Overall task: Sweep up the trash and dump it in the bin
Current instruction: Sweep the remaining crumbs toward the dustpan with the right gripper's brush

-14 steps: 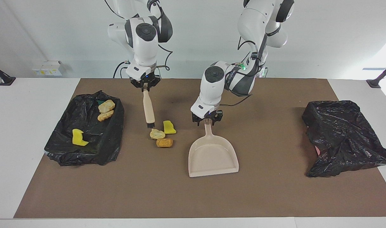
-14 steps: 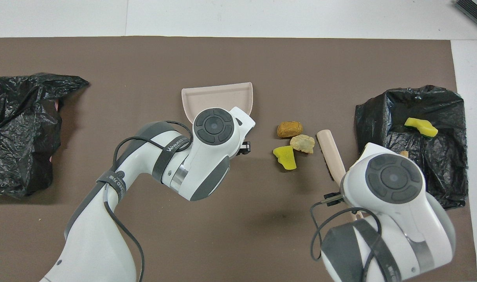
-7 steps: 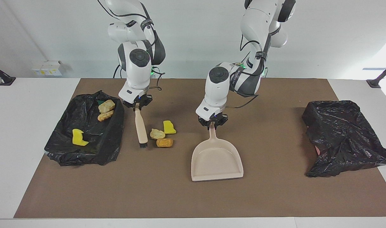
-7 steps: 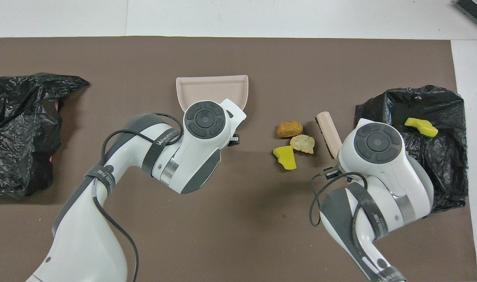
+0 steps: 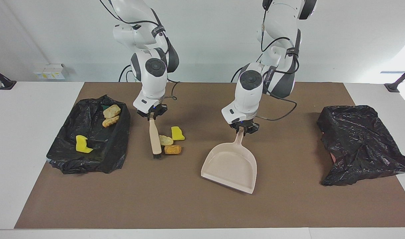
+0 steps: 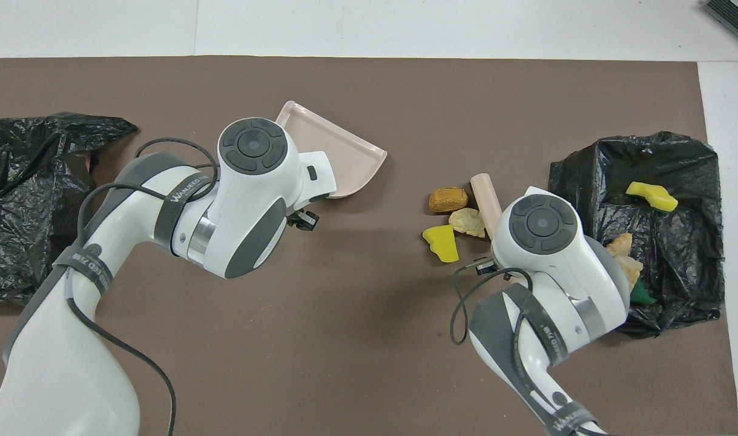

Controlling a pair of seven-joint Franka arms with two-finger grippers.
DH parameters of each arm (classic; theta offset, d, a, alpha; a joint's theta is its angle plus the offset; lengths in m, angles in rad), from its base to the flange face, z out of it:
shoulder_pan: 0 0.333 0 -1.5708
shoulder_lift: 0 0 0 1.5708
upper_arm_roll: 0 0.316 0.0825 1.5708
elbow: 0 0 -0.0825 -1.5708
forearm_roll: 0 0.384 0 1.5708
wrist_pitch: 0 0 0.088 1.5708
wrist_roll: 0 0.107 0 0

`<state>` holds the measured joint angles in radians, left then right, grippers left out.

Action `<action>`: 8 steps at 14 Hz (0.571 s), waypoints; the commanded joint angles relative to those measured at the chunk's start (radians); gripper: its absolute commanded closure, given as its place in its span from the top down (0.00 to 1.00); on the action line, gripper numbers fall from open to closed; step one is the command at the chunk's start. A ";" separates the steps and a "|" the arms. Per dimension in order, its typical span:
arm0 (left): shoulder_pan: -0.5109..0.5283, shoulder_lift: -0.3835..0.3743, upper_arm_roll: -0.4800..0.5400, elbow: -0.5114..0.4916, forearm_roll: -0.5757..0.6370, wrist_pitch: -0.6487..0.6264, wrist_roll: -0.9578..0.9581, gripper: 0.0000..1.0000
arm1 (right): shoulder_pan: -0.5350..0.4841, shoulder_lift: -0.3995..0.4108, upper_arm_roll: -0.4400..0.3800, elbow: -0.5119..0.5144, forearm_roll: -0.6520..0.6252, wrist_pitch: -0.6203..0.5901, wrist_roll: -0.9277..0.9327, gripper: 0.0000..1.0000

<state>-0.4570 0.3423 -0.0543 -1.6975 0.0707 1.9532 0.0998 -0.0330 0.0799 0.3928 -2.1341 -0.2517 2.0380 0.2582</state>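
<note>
Three pieces of trash lie together mid-mat: a yellow sponge chunk (image 5: 177, 133) (image 6: 441, 243), a pale lump (image 5: 165, 140) (image 6: 467, 222) and an orange lump (image 5: 172, 149) (image 6: 448, 200). My right gripper (image 5: 151, 115) is shut on the beige brush (image 5: 154, 137) (image 6: 484, 197), whose dark bristles (image 5: 156, 154) rest right beside the pale lump, on the bin's side. My left gripper (image 5: 244, 128) is shut on the handle of the beige dustpan (image 5: 230, 166) (image 6: 338, 154). The pan is turned with its mouth slanting toward the trash. The black-lined bin (image 5: 117, 146) (image 6: 689, 181) holds more scraps.
Inside the bin are a yellow chunk (image 5: 82, 144) (image 6: 650, 196) and two tan lumps (image 5: 111, 111). A crumpled black bag (image 5: 358, 142) (image 6: 29, 200) lies at the left arm's end of the brown mat. In the overhead view both wrists cover their grippers.
The left gripper closed on the dustpan handle, moved toward the left arm's end and swung the pan round. The right gripper carried the brush farther out, up against the lumps.
</note>
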 commanded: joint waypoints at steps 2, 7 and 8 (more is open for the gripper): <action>0.020 -0.031 -0.006 -0.030 0.015 -0.059 0.240 0.00 | 0.021 0.020 0.006 -0.015 0.087 0.048 0.111 0.00; 0.032 -0.035 -0.006 -0.034 0.017 -0.095 0.460 0.00 | 0.079 0.020 0.006 -0.035 0.193 0.105 0.222 0.00; 0.032 -0.040 -0.006 -0.034 0.017 -0.109 0.560 0.00 | 0.087 0.017 0.006 -0.035 0.210 0.105 0.240 0.00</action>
<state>-0.4333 0.3402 -0.0531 -1.7027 0.0716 1.8796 0.5355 0.0327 0.1038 0.3945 -2.1520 -0.0804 2.1116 0.4521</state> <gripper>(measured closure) 0.683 0.736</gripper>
